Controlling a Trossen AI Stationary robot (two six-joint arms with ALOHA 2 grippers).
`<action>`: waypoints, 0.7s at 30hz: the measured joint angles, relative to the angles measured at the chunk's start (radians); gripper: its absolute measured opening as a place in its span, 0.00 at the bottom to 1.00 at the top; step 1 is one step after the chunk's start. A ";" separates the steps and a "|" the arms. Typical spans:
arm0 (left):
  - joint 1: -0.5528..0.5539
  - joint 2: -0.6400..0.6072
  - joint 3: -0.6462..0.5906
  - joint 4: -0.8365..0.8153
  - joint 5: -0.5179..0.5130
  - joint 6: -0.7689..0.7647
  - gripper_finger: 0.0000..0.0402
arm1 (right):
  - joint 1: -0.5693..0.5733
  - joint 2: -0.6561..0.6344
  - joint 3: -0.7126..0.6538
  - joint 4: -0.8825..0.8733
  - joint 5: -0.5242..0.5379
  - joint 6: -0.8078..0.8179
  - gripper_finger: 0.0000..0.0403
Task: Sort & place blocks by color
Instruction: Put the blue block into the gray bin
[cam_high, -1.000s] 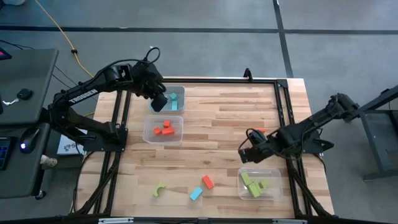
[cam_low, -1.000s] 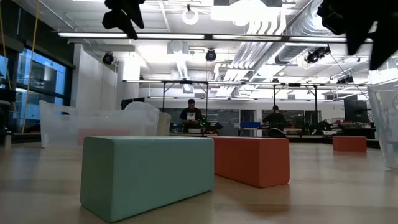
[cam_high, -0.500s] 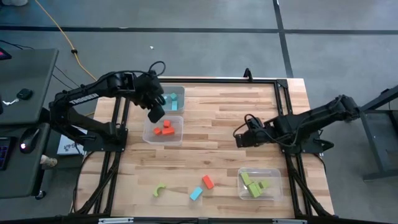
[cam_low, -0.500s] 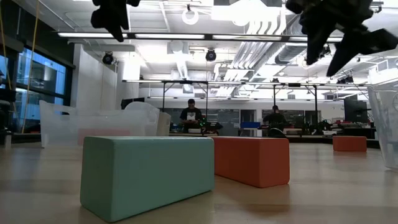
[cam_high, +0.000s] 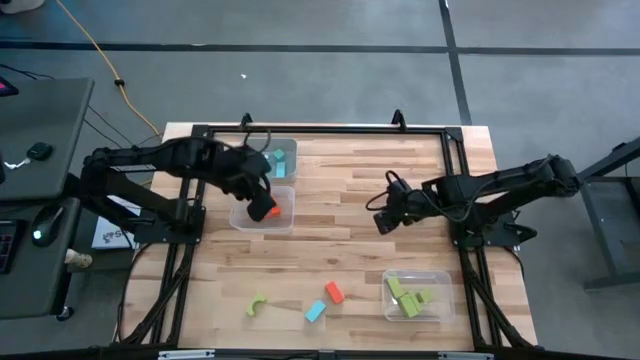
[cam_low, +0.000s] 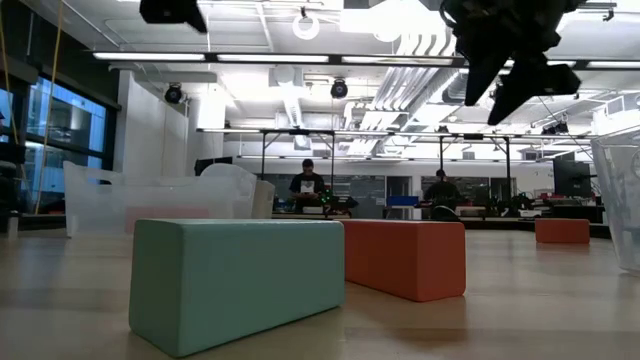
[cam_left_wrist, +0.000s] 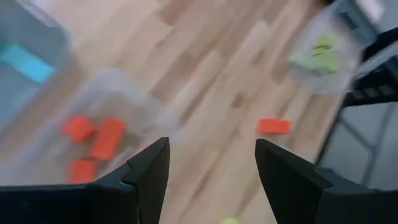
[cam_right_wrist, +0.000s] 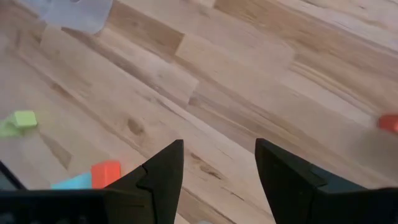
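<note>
My left gripper (cam_high: 262, 196) hovers open over the clear bin (cam_high: 283, 222) holding red blocks (cam_left_wrist: 107, 138). Just beyond it, a second bin (cam_high: 290, 148) holds cyan blocks (cam_left_wrist: 25, 62). My right gripper (cam_high: 382, 222) hangs open above bare table near the middle. A third bin (cam_high: 440, 282) near the front right holds green blocks (cam_high: 408, 298). Loose on the table near the front edge lie a green arch (cam_high: 256, 305), a cyan block (cam_high: 315, 311) and a red block (cam_high: 334, 291). Another red block (cam_left_wrist: 273, 126) lies by the right arm.
A black frame (cam_high: 320, 130) runs around the tabletop. Bare wood lies between the bins and the loose blocks. In the low view the cyan block (cam_low: 235, 280) and red block (cam_low: 405, 258) stand close to the camera, with people far behind in the room.
My left gripper has moved from above the cyan bin toward the near edge and now hangs over the red bin. My right gripper has swung from beside the green bin toward the far edge and a little left, to the table's middle. No block has moved.
</note>
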 joint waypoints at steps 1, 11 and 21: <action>-0.021 0.005 0.000 0.022 0.002 -0.032 0.53 | -0.005 0.000 0.000 0.006 -0.007 -0.022 0.47; -0.211 0.098 -0.001 0.186 -0.022 -0.247 0.53 | -0.041 0.000 0.000 0.019 -0.079 -0.184 0.47; -0.344 0.283 -0.001 0.304 -0.122 -0.390 0.53 | -0.047 0.001 0.000 0.014 -0.093 -0.272 0.47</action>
